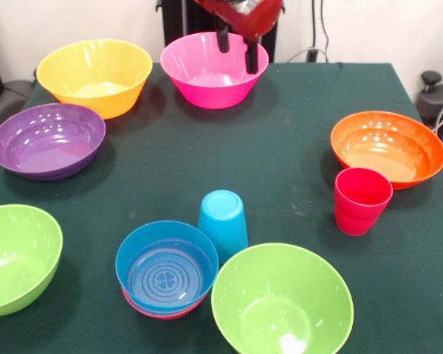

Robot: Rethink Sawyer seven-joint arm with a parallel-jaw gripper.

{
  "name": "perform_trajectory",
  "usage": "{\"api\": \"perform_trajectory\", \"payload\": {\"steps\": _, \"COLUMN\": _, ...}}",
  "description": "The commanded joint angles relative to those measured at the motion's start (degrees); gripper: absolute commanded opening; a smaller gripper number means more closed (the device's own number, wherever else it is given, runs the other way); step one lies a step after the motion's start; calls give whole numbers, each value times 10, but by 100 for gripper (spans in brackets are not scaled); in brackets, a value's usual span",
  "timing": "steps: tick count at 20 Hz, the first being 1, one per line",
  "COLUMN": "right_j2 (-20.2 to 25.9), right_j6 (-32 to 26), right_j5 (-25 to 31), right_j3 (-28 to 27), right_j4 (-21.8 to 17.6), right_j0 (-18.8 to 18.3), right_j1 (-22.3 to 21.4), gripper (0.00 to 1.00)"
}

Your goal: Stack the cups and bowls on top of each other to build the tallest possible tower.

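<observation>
Fingers [236, 50] hang parted and empty at twelve o'clock; light, slippery blue cup [224, 222], upended, likely wants a mid-wall pinch.

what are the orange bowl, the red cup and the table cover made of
Orange bowl: looks like glossy moulded plastic, with bright reflections inside. Red cup: probably the same shiny plastic, smooth rim and sheen. Table cover: seemingly dark green matte cloth or felt, no gloss, faint lint specks.

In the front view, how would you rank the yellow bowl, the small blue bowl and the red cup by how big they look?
Largest to smallest:
1. yellow bowl, though farthest from the camera
2. blue bowl
3. red cup
</observation>
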Motion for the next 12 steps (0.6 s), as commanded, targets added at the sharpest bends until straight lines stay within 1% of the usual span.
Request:
{"api": "perform_trajectory", "payload": {"steps": 1, "right_j2": 42, "right_j6": -40, "right_j5": -8, "right_j3": 47, "right_j4": -64, "right_j0": 9, "right_j1": -13, "gripper": 100}}
{"api": "perform_trajectory", "payload": {"steps": 4, "right_j2": 49, "right_j6": -63, "right_j5": -7, "right_j3": 34, "right_j4": -76, "right_j0": -12, "right_j1": 1, "gripper": 100}}
{"api": "perform_trajectory", "payload": {"steps": 5, "right_j2": 50, "right_j6": -66, "right_j5": -6, "right_j3": 33, "right_j4": -79, "right_j0": -15, "right_j1": 0, "gripper": 100}}
{"api": "perform_trajectory", "payload": {"steps": 6, "right_j2": 53, "right_j6": -74, "right_j5": -3, "right_j3": 15, "right_j4": -85, "right_j0": -25, "right_j1": 13, "gripper": 100}}
{"api": "perform_trajectory", "payload": {"steps": 7, "right_j2": 53, "right_j6": -75, "right_j5": 0, "right_j3": 12, "right_j4": -89, "right_j0": -27, "right_j1": 13, "gripper": 100}}
{"api": "perform_trajectory", "payload": {"steps": 8, "right_j2": 59, "right_j6": -81, "right_j5": -2, "right_j3": -13, "right_j4": -95, "right_j0": -37, "right_j1": 32, "gripper": 100}}
{"api": "perform_trajectory", "payload": {"steps": 9, "right_j2": 62, "right_j6": -84, "right_j5": -3, "right_j3": -17, "right_j4": -96, "right_j0": -40, "right_j1": 33, "gripper": 100}}
{"api": "perform_trajectory", "payload": {"steps": 10, "right_j2": 72, "right_j6": -91, "right_j5": -18, "right_j3": -46, "right_j4": -98, "right_j0": -52, "right_j1": 59, "gripper": 100}}
{"api": "perform_trajectory", "payload": {"steps": 12, "right_j2": 87, "right_j6": -97, "right_j5": -7, "right_j3": -74, "right_j4": -99, "right_j0": -63, "right_j1": 78, "gripper": 100}}
